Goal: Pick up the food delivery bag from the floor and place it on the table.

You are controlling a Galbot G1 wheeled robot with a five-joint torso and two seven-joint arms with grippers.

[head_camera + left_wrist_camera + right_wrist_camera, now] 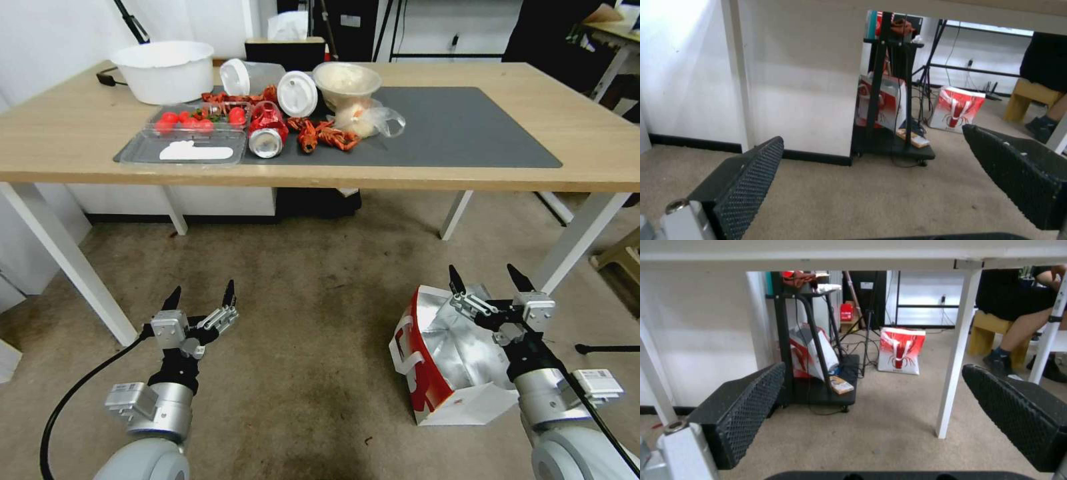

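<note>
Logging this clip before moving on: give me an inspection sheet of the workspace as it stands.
Surface: table, light wood, with a dark grey mat.
Job's things: food delivery bag on the floor, foil lining showing.
Clutter: white tub, tomato tray, crushed can, crayfish, bowl in a plastic bag.
Hands: left hand open over bare carpet; right hand open above the bag.
Cables: black cable off the left arm.
Surroundings: black cart, red-and-white bag.

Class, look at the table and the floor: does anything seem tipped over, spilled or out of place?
Yes. The bag stands upright on the floor, foil lining exposed, under the open right gripper. On the table, a red can lies tipped and crayfish are strewn across the mat.
</note>
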